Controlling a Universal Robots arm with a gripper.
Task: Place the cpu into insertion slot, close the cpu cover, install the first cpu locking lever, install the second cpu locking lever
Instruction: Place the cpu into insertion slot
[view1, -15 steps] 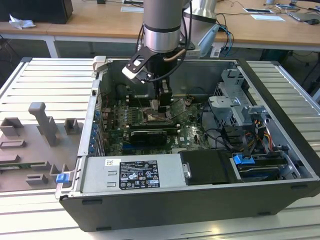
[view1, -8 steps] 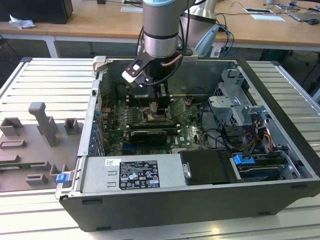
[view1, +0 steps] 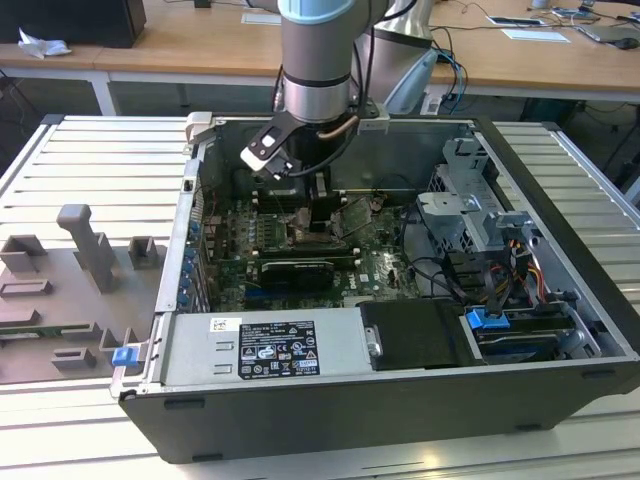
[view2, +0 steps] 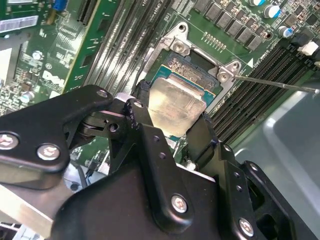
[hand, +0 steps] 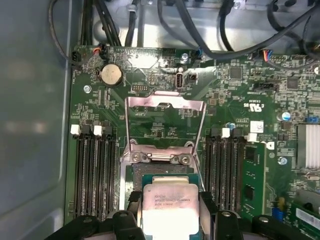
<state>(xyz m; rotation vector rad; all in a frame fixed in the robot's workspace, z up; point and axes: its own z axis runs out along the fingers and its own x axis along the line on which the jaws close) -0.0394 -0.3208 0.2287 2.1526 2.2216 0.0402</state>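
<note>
The hand (view2: 172, 107) is pinching the cpu (hand: 170, 205) between its two fingers and holding it just over the insertion slot (view2: 192, 65). The cpu cover (hand: 165, 102) is standing open, swung back on its hinge.

Arm (view1: 318, 70) with its tool (view1: 318, 222) low inside open computer case (view1: 330, 420), above green motherboard (view1: 385, 262).

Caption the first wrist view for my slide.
Fingers grip the cpu over the insertion slot, with the cpu cover standing open.
</note>
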